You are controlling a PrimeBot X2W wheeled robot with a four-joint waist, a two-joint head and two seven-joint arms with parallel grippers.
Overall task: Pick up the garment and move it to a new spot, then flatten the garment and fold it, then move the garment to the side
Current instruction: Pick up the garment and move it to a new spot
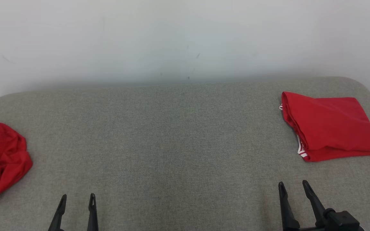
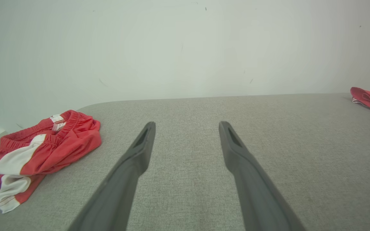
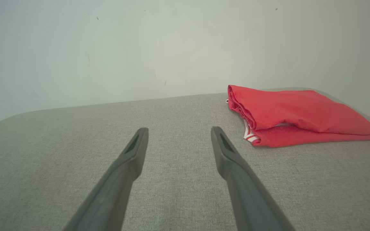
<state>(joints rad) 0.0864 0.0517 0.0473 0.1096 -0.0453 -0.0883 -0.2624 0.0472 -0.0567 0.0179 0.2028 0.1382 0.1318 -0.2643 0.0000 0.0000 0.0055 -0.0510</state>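
Red crumpled garment (image 1: 5,157) lies left; the left claw (image 1: 78,195), spread and empty like the right claw (image 1: 293,183), should pinch its raised waistband.

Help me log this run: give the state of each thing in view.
Folded garment: folded, lying flat at the table's right end, not held.
Crumpled garment: bunched up at the table's left edge, not held.
Left gripper: open, empty.
Right gripper: open, empty, short of the folded garment.
Table: bears both garments, one at each end.
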